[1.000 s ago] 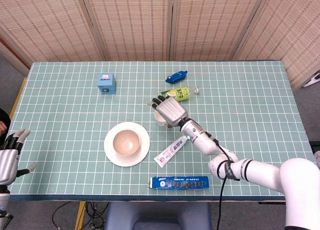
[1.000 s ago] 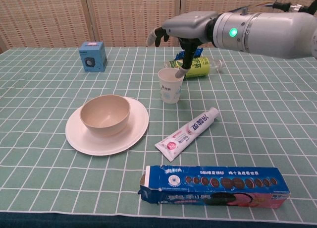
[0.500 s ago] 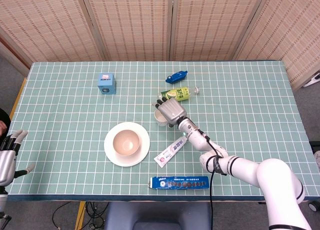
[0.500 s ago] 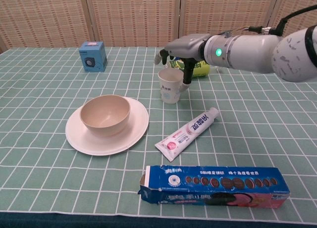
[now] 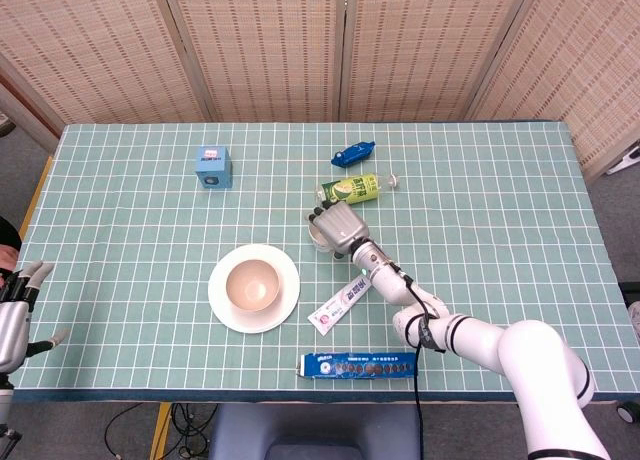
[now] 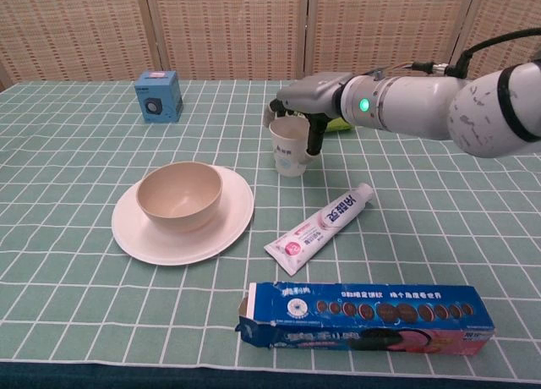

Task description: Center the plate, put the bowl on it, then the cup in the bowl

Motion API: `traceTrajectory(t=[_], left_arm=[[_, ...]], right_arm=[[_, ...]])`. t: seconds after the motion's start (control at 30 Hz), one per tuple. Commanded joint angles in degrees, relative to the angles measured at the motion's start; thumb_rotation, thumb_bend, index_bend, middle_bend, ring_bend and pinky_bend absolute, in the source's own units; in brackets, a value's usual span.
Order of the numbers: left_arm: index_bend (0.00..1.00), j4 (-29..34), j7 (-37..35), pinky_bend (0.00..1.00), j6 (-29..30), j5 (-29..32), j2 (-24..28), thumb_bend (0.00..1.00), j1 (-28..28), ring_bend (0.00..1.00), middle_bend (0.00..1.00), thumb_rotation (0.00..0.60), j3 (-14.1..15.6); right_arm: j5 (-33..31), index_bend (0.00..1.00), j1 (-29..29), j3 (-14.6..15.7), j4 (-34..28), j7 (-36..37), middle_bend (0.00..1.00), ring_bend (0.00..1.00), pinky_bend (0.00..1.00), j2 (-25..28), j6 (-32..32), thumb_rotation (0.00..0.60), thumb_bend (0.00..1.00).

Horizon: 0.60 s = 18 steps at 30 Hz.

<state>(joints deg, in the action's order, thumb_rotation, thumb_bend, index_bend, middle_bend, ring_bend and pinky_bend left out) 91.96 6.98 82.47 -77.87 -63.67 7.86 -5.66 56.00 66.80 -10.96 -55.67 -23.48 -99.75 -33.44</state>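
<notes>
Left hand (image 5: 12,315) raised at the table's left edge, fingers spread, holding nothing. Blue box (image 6: 158,95) far back left. Bowl (image 6: 179,194) sits on the plate (image 6: 226,228), left of centre on the table (image 6: 68,161). Cup (image 6: 288,146) upright on the cloth just right of the plate, not in the bowl. Right hand (image 6: 306,101) over the cup's rim, fingers down at both sides of it; firm grip or not, cannot tell. Green bottle (image 5: 351,189) lying behind the hand, blue packet (image 5: 352,155) beyond it. Toothpaste tube (image 6: 321,227) right of the plate; biscuit box (image 6: 365,317) at the front edge.
</notes>
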Motion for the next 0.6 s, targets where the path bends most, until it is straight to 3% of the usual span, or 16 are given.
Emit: traceTrajectory(t=[0.03, 0.37, 0.6], left_arm=[[0.11, -0.1, -0.1, 0.39, 0.0, 0.1, 0.0, 0.12, -0.1, 0.13, 0.11, 0.600, 0.0], [0.11, -0.2, 0.0, 0.39, -0.1, 0.1, 0.0, 0.12, -0.1, 0.13, 0.11, 0.600, -0.1], [0.11, 0.0, 0.4, 0.39, -0.3, 0.0, -0.1, 0.12, 0.2, 0.13, 0.11, 0.600, -0.2]], right_arm=[[0.4, 0.25, 0.0, 0.0, 0.6, 0.5, 0.29, 0.21, 0.40, -0.5, 0.0, 0.600, 0.25], [2.0, 0.32, -0.3, -0.8, -2.1, 2.3, 0.32, 0.24, 0.44, 1.6, -1.0, 0.600, 0.27], [4.8, 0.32, -0.4, -2.3, -13.3, 2.1, 0.32, 0.24, 0.44, 7.7, -4.7, 0.600, 0.27]])
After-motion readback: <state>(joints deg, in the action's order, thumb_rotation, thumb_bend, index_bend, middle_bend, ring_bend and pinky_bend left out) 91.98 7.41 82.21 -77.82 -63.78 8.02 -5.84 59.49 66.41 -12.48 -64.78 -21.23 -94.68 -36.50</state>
